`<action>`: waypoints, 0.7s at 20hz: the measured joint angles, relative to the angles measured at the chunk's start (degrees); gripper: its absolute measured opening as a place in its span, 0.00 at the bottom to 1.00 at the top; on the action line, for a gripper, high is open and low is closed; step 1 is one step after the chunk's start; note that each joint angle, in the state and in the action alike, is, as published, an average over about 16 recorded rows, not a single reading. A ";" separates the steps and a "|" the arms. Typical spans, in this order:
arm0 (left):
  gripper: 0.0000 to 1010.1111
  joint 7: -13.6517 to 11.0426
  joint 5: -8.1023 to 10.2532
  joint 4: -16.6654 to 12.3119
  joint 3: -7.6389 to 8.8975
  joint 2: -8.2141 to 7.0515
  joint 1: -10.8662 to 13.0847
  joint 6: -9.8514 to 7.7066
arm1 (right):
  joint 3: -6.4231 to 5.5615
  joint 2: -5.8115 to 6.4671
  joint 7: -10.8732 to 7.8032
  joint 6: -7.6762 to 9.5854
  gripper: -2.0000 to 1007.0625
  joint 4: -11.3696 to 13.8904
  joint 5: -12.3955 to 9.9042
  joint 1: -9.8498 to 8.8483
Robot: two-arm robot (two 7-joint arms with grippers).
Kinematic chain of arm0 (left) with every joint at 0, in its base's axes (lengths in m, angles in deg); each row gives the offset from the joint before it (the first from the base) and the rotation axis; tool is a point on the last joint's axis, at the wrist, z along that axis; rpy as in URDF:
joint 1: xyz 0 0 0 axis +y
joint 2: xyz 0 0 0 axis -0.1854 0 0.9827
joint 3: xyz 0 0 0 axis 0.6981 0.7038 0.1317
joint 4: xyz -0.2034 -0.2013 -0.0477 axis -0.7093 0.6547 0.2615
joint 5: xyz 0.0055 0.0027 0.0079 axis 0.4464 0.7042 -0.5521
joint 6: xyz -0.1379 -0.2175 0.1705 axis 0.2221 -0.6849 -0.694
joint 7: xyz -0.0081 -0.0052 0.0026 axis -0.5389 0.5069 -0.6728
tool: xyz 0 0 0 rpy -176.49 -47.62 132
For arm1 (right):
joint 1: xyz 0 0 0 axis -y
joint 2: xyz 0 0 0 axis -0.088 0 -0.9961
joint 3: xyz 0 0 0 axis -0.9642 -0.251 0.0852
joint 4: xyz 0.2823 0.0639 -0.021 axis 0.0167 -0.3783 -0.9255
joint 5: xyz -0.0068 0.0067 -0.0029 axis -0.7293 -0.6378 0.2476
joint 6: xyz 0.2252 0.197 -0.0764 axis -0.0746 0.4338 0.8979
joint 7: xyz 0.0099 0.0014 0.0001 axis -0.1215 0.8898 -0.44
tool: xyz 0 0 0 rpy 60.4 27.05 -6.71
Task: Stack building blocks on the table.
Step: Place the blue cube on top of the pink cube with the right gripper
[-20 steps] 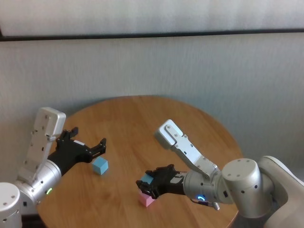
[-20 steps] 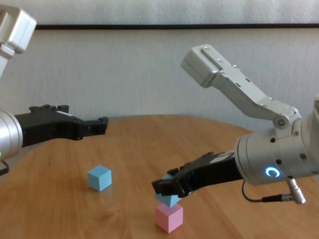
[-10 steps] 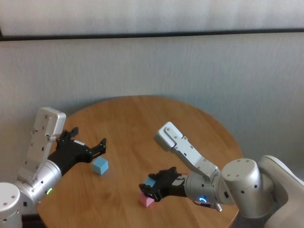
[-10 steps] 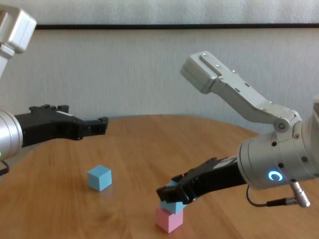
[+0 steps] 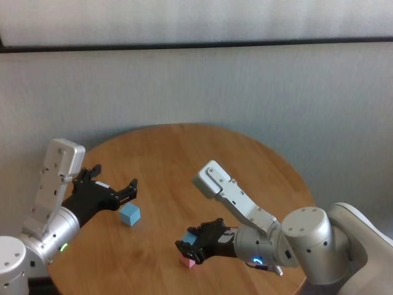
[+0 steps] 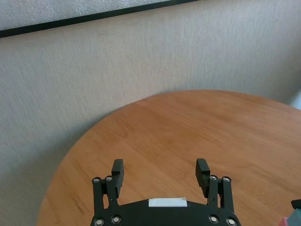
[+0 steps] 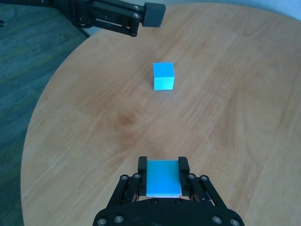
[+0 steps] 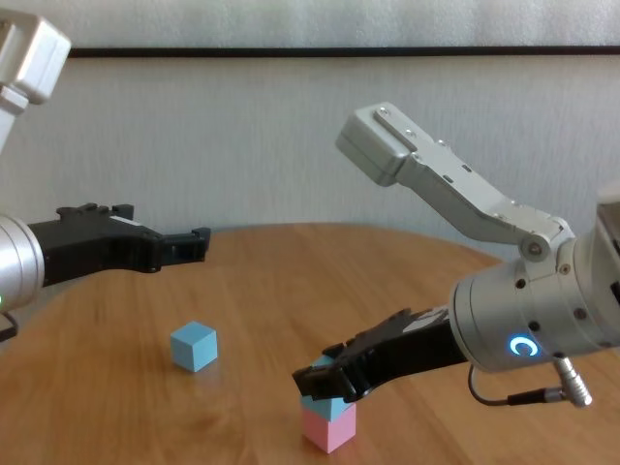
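Observation:
My right gripper (image 8: 325, 383) is shut on a light blue cube (image 7: 163, 177) and holds it directly on top of the pale pink cube (image 8: 329, 430) near the table's front edge. In the head view, the pink cube (image 5: 188, 263) is mostly hidden under the gripper (image 5: 189, 249). The second light blue cube (image 8: 194, 346) stands alone on the round wooden table (image 8: 291, 281), to the left; it also shows in the head view (image 5: 129, 214) and the right wrist view (image 7: 163, 76). My left gripper (image 6: 160, 169) is open and empty, hovering above and behind that cube.
The table's edge (image 5: 202, 127) curves close to a pale wall behind. Bare wood (image 7: 122, 117) lies between the two blue cubes. The left gripper's black fingers (image 7: 150, 14) reach over the table beyond the free cube.
My right gripper has lowered the blue cube from just above the pink cube down onto it and shifted slightly left. The left arm and the free cube have not moved.

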 joint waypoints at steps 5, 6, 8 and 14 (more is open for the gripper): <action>0.99 0.00 0.00 0.00 0.00 0.00 0.00 0.00 | -0.17 -0.52 -0.11 0.05 0.37 -0.32 0.45 0.06; 0.99 0.00 0.00 0.00 0.00 0.00 0.00 0.00 | -0.24 -0.63 -0.13 0.06 0.37 -0.42 0.52 0.08; 0.99 0.00 0.00 0.00 0.00 0.00 0.00 0.00 | -0.37 -0.82 -0.17 0.05 0.37 -0.63 0.63 0.14; 0.99 0.00 0.00 0.00 0.00 0.00 0.00 0.00 | -0.70 -1.29 -0.29 0.07 0.37 -1.18 0.83 0.33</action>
